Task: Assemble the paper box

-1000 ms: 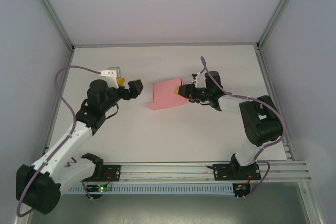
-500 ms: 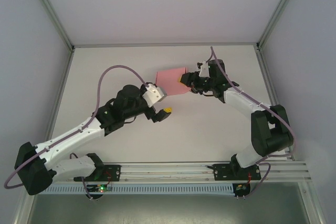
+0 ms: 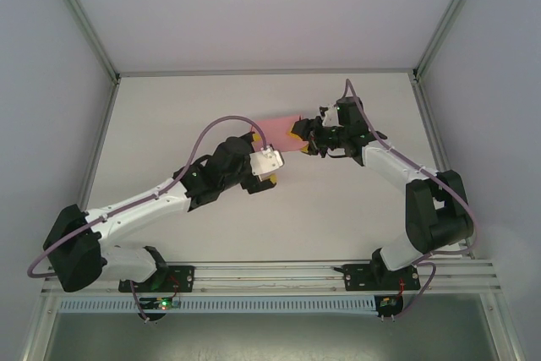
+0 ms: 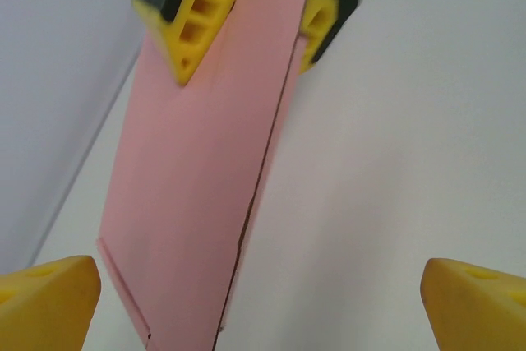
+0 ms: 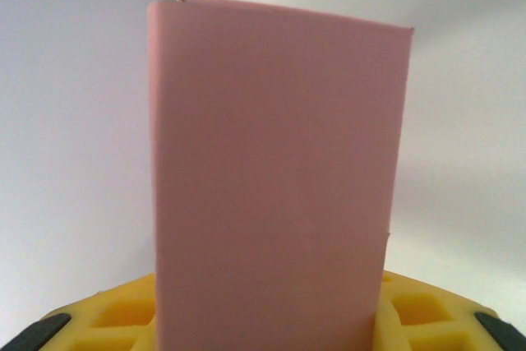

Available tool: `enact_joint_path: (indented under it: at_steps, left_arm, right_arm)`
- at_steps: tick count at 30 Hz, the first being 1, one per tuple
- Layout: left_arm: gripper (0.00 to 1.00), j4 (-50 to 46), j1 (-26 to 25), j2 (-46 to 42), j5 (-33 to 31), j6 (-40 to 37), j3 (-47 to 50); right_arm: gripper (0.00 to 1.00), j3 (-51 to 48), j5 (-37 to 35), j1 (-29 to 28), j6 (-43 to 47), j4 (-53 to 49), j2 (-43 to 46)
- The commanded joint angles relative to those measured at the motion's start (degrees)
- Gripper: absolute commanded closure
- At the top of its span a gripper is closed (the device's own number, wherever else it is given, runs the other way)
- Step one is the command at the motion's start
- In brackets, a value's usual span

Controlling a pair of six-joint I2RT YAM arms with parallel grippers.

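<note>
Paper box [image 3: 283, 128] sits over the far middle of the surface [image 3: 194, 99], held up between my two arms and tilted rather than lying flat. The surface is white, matte and level. The box's free end does not touch it.

Condition of the box: it is a formed box of thin pink card, matte and rectangular. There is one crisp fold across the far end and a small step along one long edge. The left wrist view shows a dark seam running lengthwise, so I judge that the card has already been formed into a box shape.

The right pincer [image 3: 297, 134] is clenched on one short end of the card, with a finger on either face. I judge that this grip offers the free end to the other arm. The left pincer [image 4: 261, 306] is released to full spread and grasps nothing. It is lined up on that free end, which lies between its fingertips [image 4: 45, 297] without contact. The fingertips are yellow wedges with open cells, apparently moulded plastic on black mounts.
</note>
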State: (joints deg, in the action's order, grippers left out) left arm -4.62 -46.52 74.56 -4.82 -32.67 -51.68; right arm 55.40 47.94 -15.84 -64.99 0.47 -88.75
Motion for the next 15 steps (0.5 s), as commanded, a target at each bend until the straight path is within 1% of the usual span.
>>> enact_joint_path:
  at_steps: [1, 3, 6, 9, 12, 14, 15]
  left_arm:
    - [0.00, 4.79, -0.97, 1.43, -7.21, -3.90, 0.65]
    - [0.00, 4.62, -1.07, 2.37, -8.58, -4.94, 0.28]
    - [0.00, 5.23, -1.08, 3.56, -11.03, -6.41, 0.01]
    - [0.01, 5.46, -0.97, 4.17, -12.09, -7.21, 0.18]
    - [0.14, 6.28, -0.90, 5.01, -12.62, -7.93, -0.11]
    - [0.27, 6.63, -0.80, 5.74, -13.34, -8.05, -0.50]
    - [0.31, 6.23, -0.66, 6.18, -13.29, -8.06, -0.88]
  right_arm:
    - [0.71, 0.50, 6.80, 0.56, -6.08, 1.25, -1.30]
    - [0.71, 0.60, 8.49, 0.64, -7.61, 1.14, -1.99]
    - [0.71, 0.20, 9.59, 0.63, -9.12, 2.46, -2.00]
    - [0.69, -0.26, 9.88, 0.60, -10.42, 3.34, -1.49]
    - [0.69, -1.03, 10.71, 0.37, -12.03, 5.48, -1.12]
    - [0.69, -1.38, 11.53, 0.31, -12.35, 5.85, -1.00]
    - [0.69, -1.65, 11.61, 0.30, -12.40, 5.98, -0.89]
